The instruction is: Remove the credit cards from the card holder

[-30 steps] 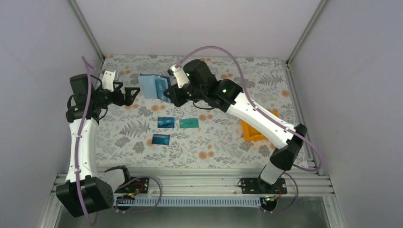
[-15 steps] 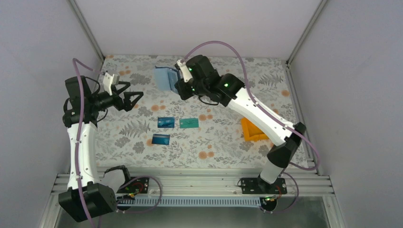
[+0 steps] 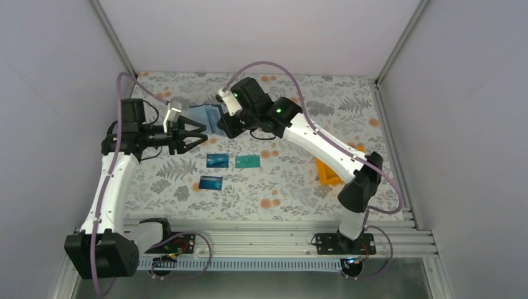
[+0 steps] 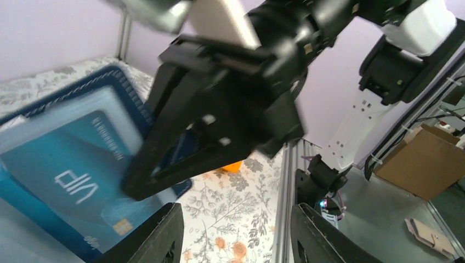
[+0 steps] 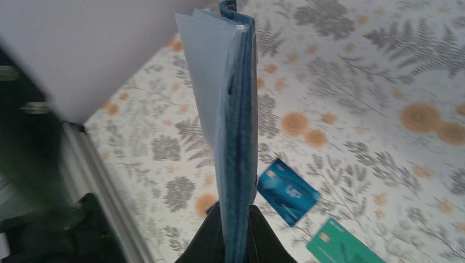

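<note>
My right tool [image 3: 223,126] grips the card holder [image 3: 205,116] over the far side of the table [image 3: 292,193]. My left tool [image 3: 198,137] points at it, jaws apart. Nearer me lie a blue card [image 3: 218,160], a teal card [image 3: 248,162] and a second blue card [image 3: 211,182]. An orange bin [image 3: 329,172] sits to the right.

The card holder [image 5: 237,164] looks soft and matt, with smooth, translucent plastic sleeves. The credit cards [image 3: 218,160] are glossy plastic. The desk [image 3: 292,193] wears matt floral-printed cloth. At six o'clock runs a brushed metal rail [image 3: 261,237].

loose credit cards [image 3: 217,160]: 3 | card holder [image 3: 202,114]: 1 | orange bin [image 3: 329,171]: 1
</note>
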Robot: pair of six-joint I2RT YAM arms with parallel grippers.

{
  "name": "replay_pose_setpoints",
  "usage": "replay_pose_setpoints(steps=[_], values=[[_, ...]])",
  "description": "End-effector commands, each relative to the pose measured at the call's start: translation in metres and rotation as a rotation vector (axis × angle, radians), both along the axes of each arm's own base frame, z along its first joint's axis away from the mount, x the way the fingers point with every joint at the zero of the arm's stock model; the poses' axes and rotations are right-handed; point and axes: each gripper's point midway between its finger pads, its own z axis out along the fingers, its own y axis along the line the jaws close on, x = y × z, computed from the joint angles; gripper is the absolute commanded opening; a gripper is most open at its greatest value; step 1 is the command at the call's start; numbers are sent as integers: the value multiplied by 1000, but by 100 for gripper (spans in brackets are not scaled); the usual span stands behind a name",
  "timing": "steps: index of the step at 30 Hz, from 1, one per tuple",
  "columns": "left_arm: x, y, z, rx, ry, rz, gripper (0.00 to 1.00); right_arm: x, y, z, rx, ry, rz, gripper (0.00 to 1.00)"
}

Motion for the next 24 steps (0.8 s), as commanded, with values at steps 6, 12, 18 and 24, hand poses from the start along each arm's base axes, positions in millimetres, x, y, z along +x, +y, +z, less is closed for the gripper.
replay_pose_setpoints(steps=[6, 12, 18, 24], values=[[17, 9, -5, 25, -12, 65, 47, -52, 16, 79, 286, -103, 291, 4], [20, 16, -4, 22, -13, 93, 44, -76, 9, 96, 342, -141, 403, 4], [-2, 1, 7, -17, -60, -24, 39, -88, 11, 98, 383, -141, 474, 4], [-27, -4, 28, -84, -158, -131, 17, -87, 14, 97, 386, -164, 494, 4]])
